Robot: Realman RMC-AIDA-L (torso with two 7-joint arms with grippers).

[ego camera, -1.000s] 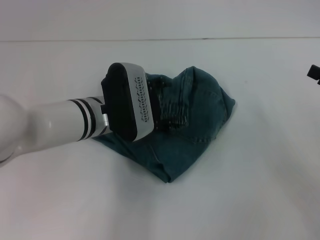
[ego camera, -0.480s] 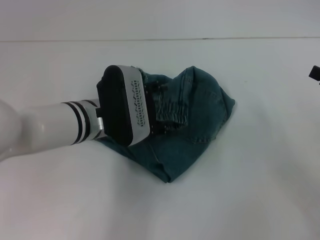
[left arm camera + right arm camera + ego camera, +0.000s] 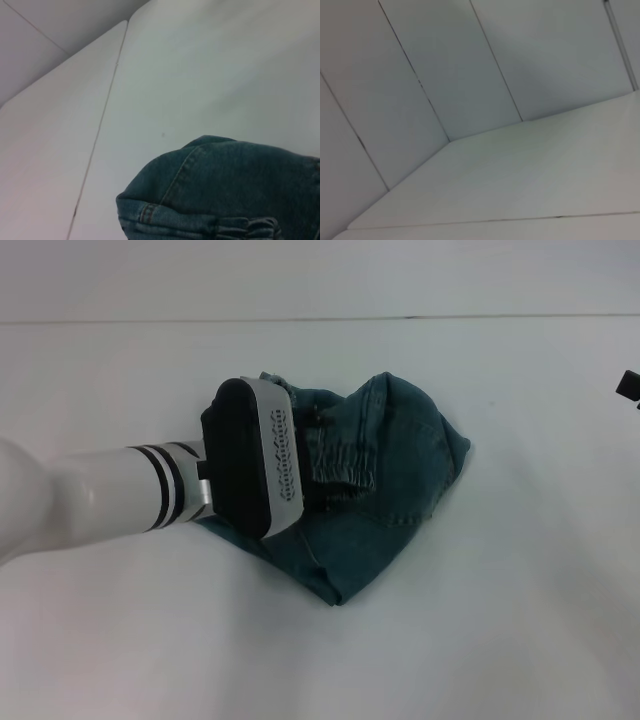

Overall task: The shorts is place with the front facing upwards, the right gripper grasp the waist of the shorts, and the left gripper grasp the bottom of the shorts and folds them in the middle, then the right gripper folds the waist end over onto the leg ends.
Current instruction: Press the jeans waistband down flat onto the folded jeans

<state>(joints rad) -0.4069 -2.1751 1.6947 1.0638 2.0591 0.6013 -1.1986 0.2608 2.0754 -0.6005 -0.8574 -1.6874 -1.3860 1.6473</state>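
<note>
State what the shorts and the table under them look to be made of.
The shorts: blue-green denim, matte, judging by contrast seam stitching and the gathered waist. The table: smooth white sheet, probably laminate or painted board, faint sheen, no grain; the exact material is unclear.

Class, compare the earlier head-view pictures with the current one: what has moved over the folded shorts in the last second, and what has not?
The left end effector, on its silver-white arm, drew back slightly toward the robot's left, then eased forward again, hovering over the blue-green denim shorts. No grasp or release is visible. The shorts stayed folded in place on the white table, and the right end effector remained parked at the right edge.
</note>
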